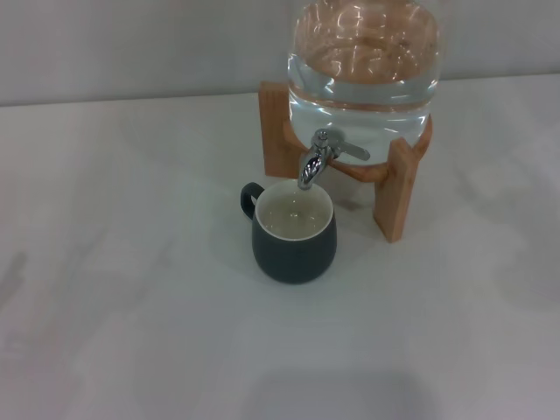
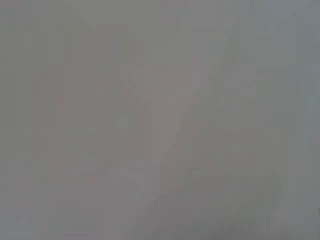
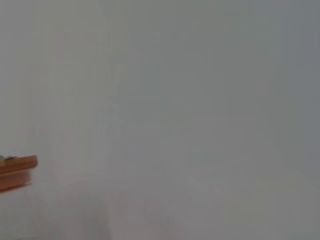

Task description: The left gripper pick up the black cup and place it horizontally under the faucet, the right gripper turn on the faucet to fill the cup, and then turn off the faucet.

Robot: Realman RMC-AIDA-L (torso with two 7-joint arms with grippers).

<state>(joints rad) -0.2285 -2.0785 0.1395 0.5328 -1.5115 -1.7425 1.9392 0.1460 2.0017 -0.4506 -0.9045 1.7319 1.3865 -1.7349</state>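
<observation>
Black cup (image 1: 294,236) is sitting upright under the faucet (image 1: 317,161), toward the desk's (image 1: 122,262) far edge. Jug's (image 1: 363,61) top is getting cropped. Neither pincer is showing, so their state stays unknown.

You are looking at a bare staged tabletop rather than a lived-in kitchen: a plain white table (image 1: 131,306) fills most of the frame and meets a blank pale wall (image 1: 131,44) along the top. The only furnishings sit in the upper right, a clear glass water jug (image 1: 363,70) on a wooden stand (image 1: 398,197) with a chrome faucet (image 1: 319,157), and a black cup (image 1: 295,236) at centre. That points to a test or demo bench.
</observation>
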